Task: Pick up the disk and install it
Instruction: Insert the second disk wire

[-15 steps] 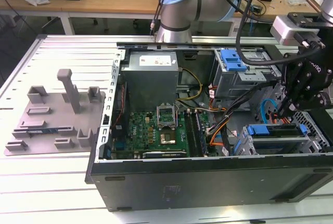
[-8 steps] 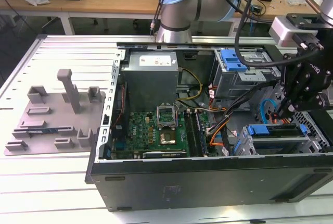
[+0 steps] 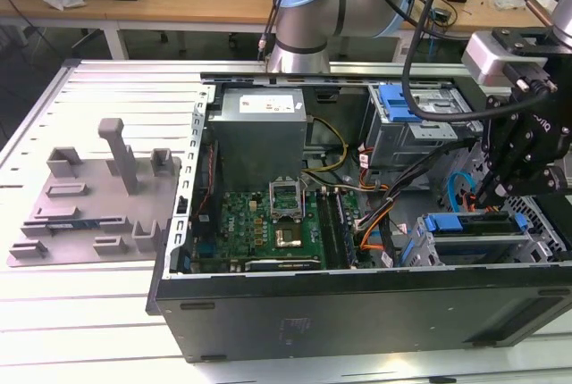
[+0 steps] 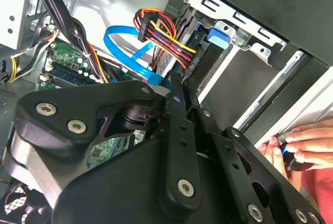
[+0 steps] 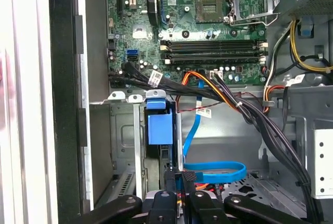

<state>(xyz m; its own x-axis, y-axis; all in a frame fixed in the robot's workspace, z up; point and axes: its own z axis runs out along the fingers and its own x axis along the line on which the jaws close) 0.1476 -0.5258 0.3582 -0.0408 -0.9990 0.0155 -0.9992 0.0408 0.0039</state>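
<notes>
The disk point(image 3: 471, 223), grey with a blue frame, stands on edge in the lower drive cage at the front corner of the open computer case point(image 3: 357, 299), on the exterior view's right. In the first wrist view the disk's blue frame tab point(image 5: 158, 126) sits in the bay slot. The second wrist view shows the blue tab point(image 4: 218, 37) beside the cage's metal rail. My gripper point(image 3: 490, 189) hangs just above the cage, behind the disk's cabled end. Its black fingers point(image 5: 171, 179) stand close together with the power cable's connector between them, and their tips point(image 4: 176, 83) are near the coloured power wires point(image 4: 161, 31).
A blue data cable point(image 5: 216, 171) loops below the gripper. The motherboard point(image 3: 268, 223), a grey power supply box point(image 3: 259, 129) and an upper cage with a bare blue clip point(image 3: 402, 103) fill the case. A person's hand point(image 4: 304, 143) rests at the case's edge. A grey fixture plate point(image 3: 98, 196) lies on the exterior view's left.
</notes>
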